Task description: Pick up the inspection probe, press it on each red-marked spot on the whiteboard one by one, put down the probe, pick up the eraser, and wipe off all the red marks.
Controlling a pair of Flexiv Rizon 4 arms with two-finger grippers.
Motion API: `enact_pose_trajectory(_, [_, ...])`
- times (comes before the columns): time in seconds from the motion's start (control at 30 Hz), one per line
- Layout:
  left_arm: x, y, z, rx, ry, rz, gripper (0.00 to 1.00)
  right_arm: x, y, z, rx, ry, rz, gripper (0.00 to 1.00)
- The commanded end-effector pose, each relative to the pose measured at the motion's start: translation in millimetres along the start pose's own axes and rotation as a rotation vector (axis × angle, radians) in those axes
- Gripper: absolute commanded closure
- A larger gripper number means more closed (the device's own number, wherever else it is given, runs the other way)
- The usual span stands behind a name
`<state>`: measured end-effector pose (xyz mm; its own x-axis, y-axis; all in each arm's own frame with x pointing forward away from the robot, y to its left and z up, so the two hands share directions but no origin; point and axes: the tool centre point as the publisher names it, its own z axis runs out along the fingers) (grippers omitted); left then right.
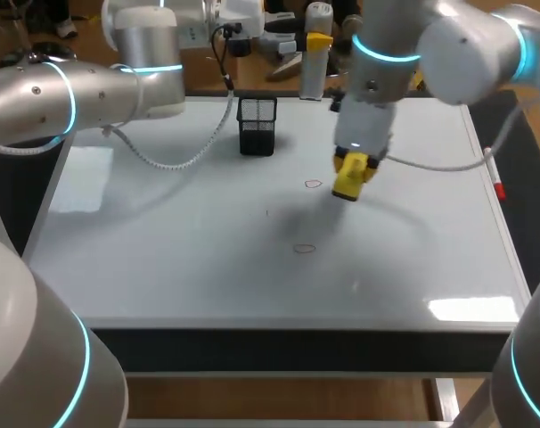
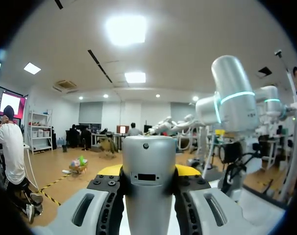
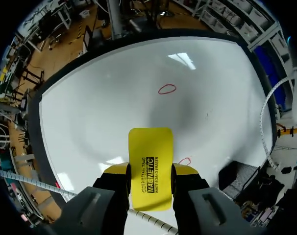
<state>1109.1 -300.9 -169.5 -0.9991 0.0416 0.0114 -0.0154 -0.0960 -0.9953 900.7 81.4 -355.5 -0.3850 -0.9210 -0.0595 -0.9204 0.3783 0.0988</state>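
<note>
the yellow eraser (image 3: 150, 164) is pinched by the right jaws and looks to be held a bit above the whiteboard (image 1: 163, 250). one red mark (image 3: 185, 161) is just beside it and a second red mark (image 3: 167, 89) is further out. it should be laid flat and pressed evenly before being dragged across each ring. the probe (image 2: 148, 166) is gripped by the left jaws, well away from the marks.

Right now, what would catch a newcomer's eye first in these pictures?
The bright yellow eraser stands out most, clamped in the right gripper down by the whiteboard, right beside a red ring. A second red ring sits nearer the front edge. The left gripper holds a silver probe upright, away from the board.
</note>
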Motion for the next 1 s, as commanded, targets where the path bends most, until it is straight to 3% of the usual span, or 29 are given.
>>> enact_pose_trajectory(0.03, [-0.6,-1.9,0.1,-0.003,0.002,-0.002,1.00,-36.3,1.0,12.1,-0.012,0.165,-0.043,1.00])
enact_pose_trajectory(0.47, [-0.6,-1.9,0.1,-0.003,0.002,-0.002,1.00,-88.7,8.1,27.6,-0.022,0.195,-0.195,1.00])
enact_pose_trajectory(1.0, [-0.6,-1.9,0.1,-0.003,0.002,-0.002,1.00,-99.6,-3.5,46.6,-0.028,0.183,-0.276,1.00])
